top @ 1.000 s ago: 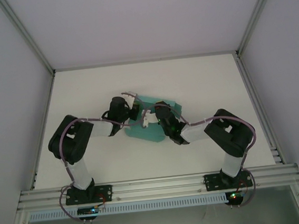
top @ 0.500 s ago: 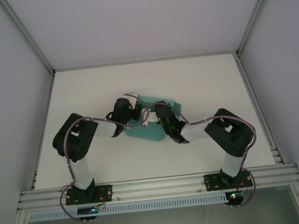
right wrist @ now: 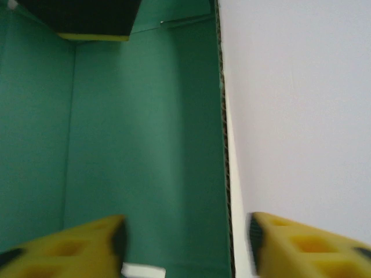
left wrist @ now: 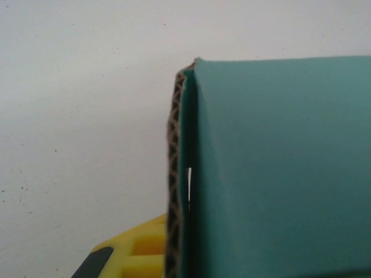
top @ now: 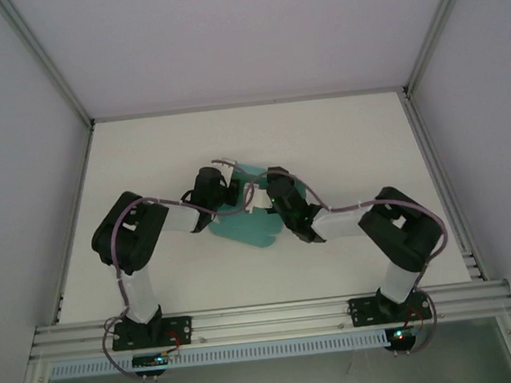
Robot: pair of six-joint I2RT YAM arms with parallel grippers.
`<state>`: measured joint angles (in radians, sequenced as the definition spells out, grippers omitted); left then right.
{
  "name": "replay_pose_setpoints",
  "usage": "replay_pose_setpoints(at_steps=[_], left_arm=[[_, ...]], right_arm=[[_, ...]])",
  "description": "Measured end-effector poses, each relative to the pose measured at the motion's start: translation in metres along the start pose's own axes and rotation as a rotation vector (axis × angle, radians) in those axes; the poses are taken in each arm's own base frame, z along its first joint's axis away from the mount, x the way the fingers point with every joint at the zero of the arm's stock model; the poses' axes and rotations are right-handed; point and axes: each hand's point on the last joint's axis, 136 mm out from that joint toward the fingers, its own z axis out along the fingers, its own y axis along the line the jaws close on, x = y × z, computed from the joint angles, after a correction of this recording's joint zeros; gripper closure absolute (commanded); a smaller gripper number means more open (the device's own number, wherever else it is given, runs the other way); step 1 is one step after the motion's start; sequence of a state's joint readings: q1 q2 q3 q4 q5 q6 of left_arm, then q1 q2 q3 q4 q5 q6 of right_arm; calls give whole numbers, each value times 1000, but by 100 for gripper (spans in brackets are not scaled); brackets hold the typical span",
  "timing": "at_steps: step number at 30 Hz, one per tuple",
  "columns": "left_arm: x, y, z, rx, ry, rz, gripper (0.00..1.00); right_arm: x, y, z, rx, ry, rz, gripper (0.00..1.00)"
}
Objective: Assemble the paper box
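White table (top: 144, 157) runs between pale walls (top: 14, 133), with an aluminium rail (top: 268, 317) along the near edge where both arms are bolted. In the top view the teal box (top: 246, 233) lies near the middle of the table, partly under the two wrists, its nearer part spreading flat towards the rail. The left gripper (top: 228, 190) sits at the box's left far side and the right gripper (top: 274, 199) just beside it, over the box's right half.

In the left wrist view a teal panel of the box (left wrist: 278, 174) covers the right side. Its corrugated cut edge runs upright down the middle. One yellow finger (left wrist: 142, 252) shows at the bottom, just left of that edge. The other is hidden by the card, and this pair is clamped on it.

In the right wrist view the right gripper (right wrist: 185, 237) has its fingers (right wrist: 64, 246) well apart. A thin edge of the box (right wrist: 145, 145) runs between them, with teal card on the left and bare table (right wrist: 301, 116) on the right.
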<state>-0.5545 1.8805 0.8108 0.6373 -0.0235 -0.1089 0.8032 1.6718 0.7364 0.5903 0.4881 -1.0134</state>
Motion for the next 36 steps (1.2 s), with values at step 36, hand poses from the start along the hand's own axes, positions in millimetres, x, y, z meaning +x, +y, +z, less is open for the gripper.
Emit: replay_pose_setpoints(at_steps=[36], left_arm=[[6,-15,4,86,-69,34,67]], right_arm=[[-11,-24,37,-389,77,863,9]])
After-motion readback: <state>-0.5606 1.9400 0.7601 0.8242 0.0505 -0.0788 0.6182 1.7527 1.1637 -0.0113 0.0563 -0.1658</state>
